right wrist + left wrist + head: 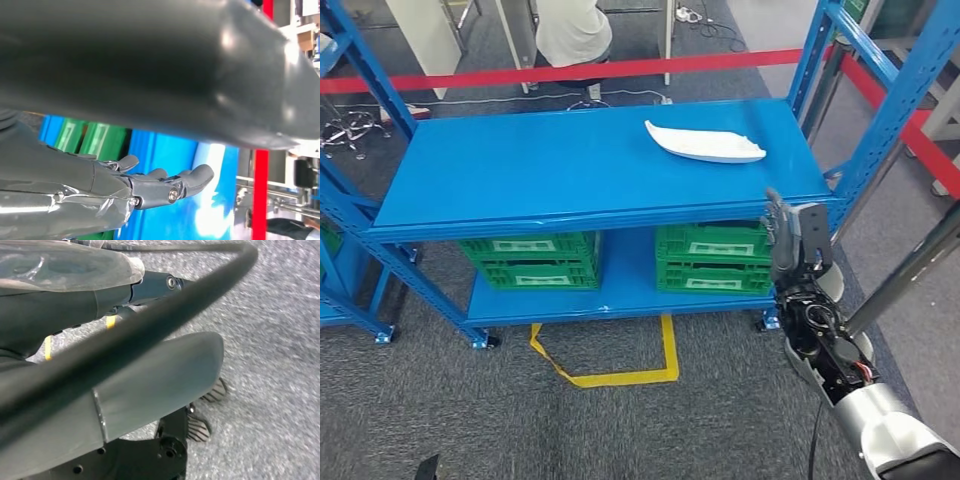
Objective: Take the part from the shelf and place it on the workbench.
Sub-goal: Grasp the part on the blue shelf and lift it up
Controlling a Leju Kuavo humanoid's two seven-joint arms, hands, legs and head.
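Note:
The part (705, 143) is a long, flat white shell lying on the blue shelf's top board (546, 165), towards its right end. My right hand (786, 232) is raised in front of the shelf's right front edge, just below and to the right of the part, with its fingers straight and apart and nothing in them. The right wrist view has those fingers (166, 185) stretched out over the blue board, with a pale blur of the part (211, 195) beyond them. My left hand (113, 287) hangs over the grey carpet, one dark finger (158, 284) lying straight, holding nothing.
Green crates (535, 258) (712, 258) stand on the lower board. Blue uprights (890, 110) frame the shelf's right end, close to my raised hand. A red barrier tape (569, 72) runs behind the shelf, and a person (573, 35) stands beyond it. Yellow tape (622, 375) marks the carpet.

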